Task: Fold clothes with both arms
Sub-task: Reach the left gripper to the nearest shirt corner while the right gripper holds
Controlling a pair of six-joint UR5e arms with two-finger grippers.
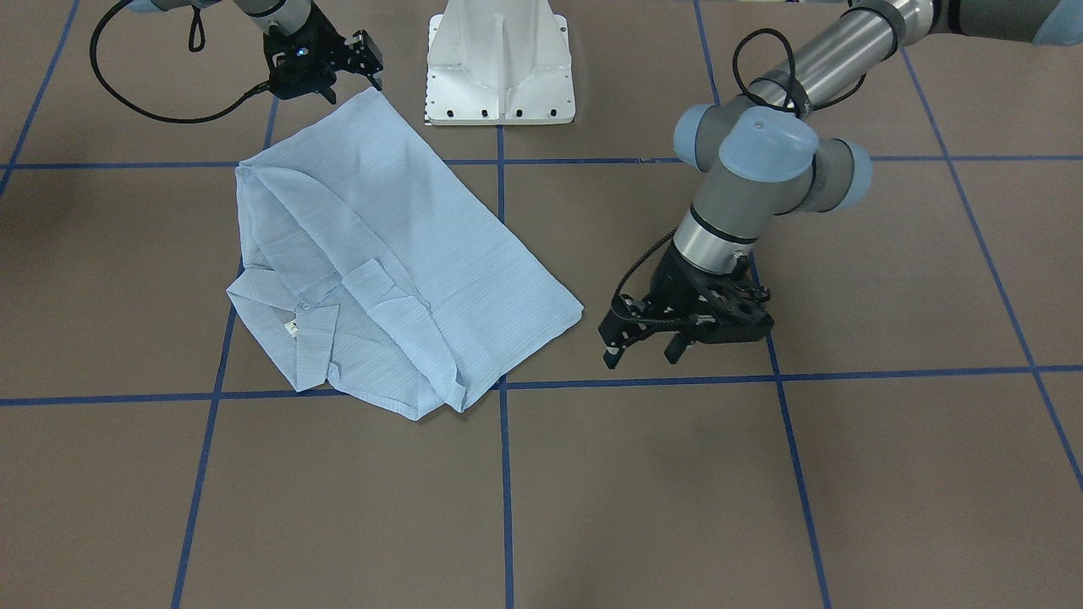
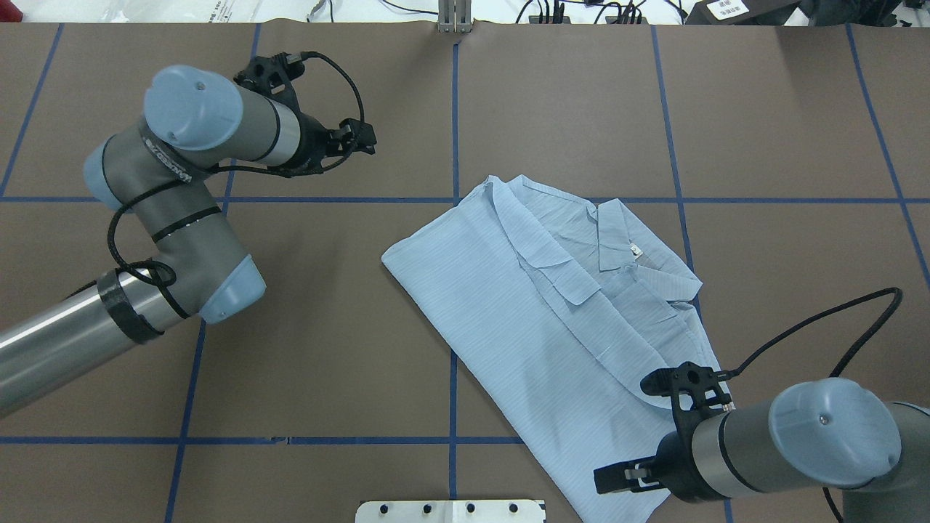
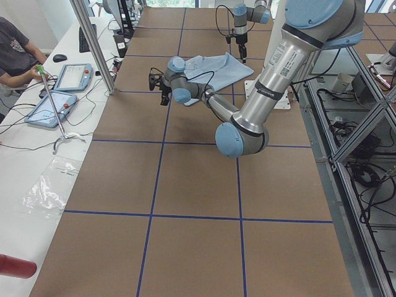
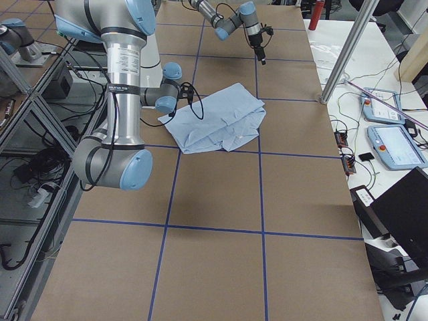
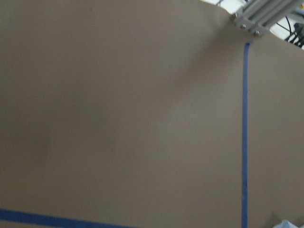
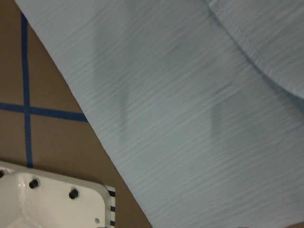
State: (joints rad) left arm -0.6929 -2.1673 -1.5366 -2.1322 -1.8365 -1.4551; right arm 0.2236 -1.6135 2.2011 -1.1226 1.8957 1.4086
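Evidently a limp, thin shirt (image 1: 406, 245) — pinch its hem corner beside the right end effector (image 1: 343, 80), grip unclear; left end effector (image 1: 643, 351) splayed, empty.

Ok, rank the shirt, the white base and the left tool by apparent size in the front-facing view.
1. The shirt, clearly largest.
2. The white base and the left tool: about alike. The top edge crops the base and the tool may sit nearer the camera, so no ranking.

Even, diffuse light covers the table (image 1: 846, 474). Faint, soft shadows cross the shirt (image 6: 166, 109) in the right wrist view. The left wrist view looks slightly blurred.
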